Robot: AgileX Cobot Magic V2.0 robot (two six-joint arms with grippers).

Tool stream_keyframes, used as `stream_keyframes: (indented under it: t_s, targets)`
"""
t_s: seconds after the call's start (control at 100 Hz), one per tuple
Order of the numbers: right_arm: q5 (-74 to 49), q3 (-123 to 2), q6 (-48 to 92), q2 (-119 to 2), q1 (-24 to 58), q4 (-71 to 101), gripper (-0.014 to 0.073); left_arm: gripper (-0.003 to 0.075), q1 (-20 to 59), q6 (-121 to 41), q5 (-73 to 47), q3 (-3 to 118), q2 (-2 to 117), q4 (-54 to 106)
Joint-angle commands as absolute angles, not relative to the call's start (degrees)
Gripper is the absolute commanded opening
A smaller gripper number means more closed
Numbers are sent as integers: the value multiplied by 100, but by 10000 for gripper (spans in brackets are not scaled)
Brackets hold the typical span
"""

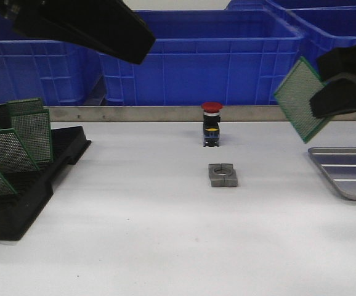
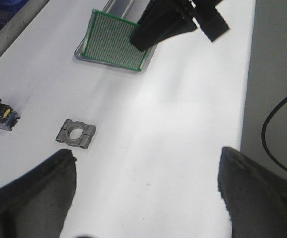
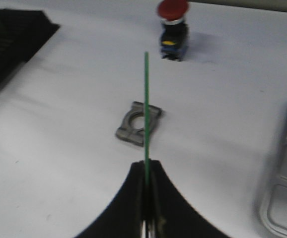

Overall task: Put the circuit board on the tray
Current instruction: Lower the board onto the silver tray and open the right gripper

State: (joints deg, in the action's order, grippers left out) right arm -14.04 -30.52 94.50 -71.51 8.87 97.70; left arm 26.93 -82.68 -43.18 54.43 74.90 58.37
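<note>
My right gripper [image 1: 326, 102] is shut on a green circuit board [image 1: 300, 98] and holds it tilted in the air, above and left of the silver-grey tray [image 1: 350, 172] at the table's right edge. In the right wrist view the board [image 3: 146, 104] shows edge-on between the closed fingers [image 3: 133, 198], with the tray [image 3: 285, 198] off to one side. In the left wrist view the board [image 2: 114, 42] hangs over the tray's corner [image 2: 84, 55]. My left gripper [image 2: 146, 163] is open and empty, high above the table; one of its fingers shows in the front view.
A black slotted rack [image 1: 24, 179] with several green boards [image 1: 30, 132] stands at the left. A red-capped push button [image 1: 212, 123] and a grey metal clamp block [image 1: 223, 174] sit mid-table. Blue crates [image 1: 215, 61] line the back behind a metal rail.
</note>
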Motion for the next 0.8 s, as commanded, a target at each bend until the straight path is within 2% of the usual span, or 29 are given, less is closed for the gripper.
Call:
stream_keyframes:
  t_s: [0.0,0.23,0.61,0.66,0.7,0.73,0.79]
  targets:
    - [-2052,-3230,9438,-7202,129,9953,-121,554,2680,-8213,-4324,5625,7304,6114]
    - [-2512,-3356,9438,-8063,-1278,10082,-121,554,2680,-8213,-4324,5625,7304,6114]
    - [-2796,-4151,9444,-9463,-1455,10096,-111,554,2680,-8213,-4324,5625,7314,6114]
    - [-2781,-4191,9444,-9535,-1455,10105,-72,554,2680,-8213,-4324,5625,7314,6114]
    - [-2779,-4219,9444,-9561,-1455,10105,-4,554,2680,-8213,-4324,5625,7314,6114]
    - [-2779,-4219,9444,-9561,-1455,10105,59,554,2680,-8213,-4324,5625,7314,6114]
    - [-2765,-4236,9450,-9555,-1455,10105,243,554,2680,-8213,-4324,5625,7314,6114]
